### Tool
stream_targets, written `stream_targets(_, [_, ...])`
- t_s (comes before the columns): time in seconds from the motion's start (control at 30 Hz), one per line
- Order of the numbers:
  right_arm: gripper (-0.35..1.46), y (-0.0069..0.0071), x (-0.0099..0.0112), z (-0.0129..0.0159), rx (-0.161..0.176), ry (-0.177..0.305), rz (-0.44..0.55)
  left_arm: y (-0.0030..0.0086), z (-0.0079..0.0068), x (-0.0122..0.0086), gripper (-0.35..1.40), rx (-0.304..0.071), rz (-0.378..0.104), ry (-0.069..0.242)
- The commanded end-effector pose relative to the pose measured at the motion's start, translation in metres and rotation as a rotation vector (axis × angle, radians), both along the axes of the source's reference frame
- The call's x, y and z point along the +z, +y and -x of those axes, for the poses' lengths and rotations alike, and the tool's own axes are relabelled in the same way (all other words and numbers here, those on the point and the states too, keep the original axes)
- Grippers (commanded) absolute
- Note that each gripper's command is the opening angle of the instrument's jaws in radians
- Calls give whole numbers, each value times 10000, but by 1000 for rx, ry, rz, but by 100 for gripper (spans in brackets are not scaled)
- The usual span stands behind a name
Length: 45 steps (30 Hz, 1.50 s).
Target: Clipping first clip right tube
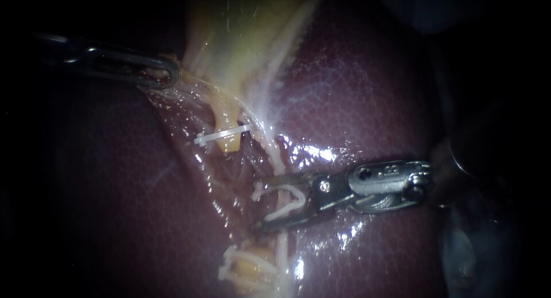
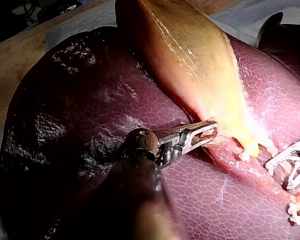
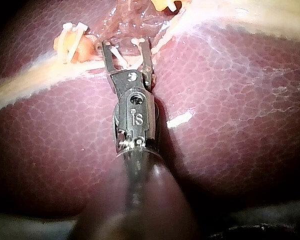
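Endoscope view, my right instrument (image 1: pixel 258 206), jaws wide but both hugging a white clip (image 1: pixel 298 197) (legs gaping), straddling the right tube (image 1: pixel 281 246), left instrument (image 1: pixel 166 74) pinched onto the gallbladder (image 1: pixel 247 45).

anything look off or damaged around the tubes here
Yes: the yellow tube under the pale yellow gallbladder stops in a blunt stump just past a thin white clip. A second yellow stump with white clips lies apart from it lower down, so that tube looks severed. Nothing looks spilled.

Pale yellow gallbladder (image 1: pixel 247 34) lies upon the dark red, glistening liver (image 1: pixel 373 91); a wooden bench (image 2: pixel 10 75) borders the liver.
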<state>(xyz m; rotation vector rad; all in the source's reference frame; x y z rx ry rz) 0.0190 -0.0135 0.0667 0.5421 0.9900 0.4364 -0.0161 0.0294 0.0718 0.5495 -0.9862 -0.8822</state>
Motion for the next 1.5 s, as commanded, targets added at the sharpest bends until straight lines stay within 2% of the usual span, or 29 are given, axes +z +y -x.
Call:
stream_targets(0.03, [49,0,-1,0,-2,3,-2,0,0,0,-35,0,0,0])
stream_targets(0.2, [49,1,-15,-2,5,49,-19,0,0,0,-35,0,0,0])
stream_targets(0.5, [49,10,-83,4,25,104,-50,0,0,0,-35,0,0,0])
stream_targets(0.7, [49,17,-98,23,21,110,-60,0,-1,0,-35,1,0,0])
stream_targets(0.83, [49,20,-93,32,23,109,-65,0,-1,0,-35,1,0,0])
stream_targets(1.0, [49,22,-72,38,32,102,-88,0,-1,0,-35,1,0,0])
stream_targets(1.3, [49,11,-26,37,38,99,-137,0,-1,-1,-35,1,0,0])
stream_targets(1.5, [49,8,-7,34,30,94,-164,0,-1,0,-35,1,0,0])
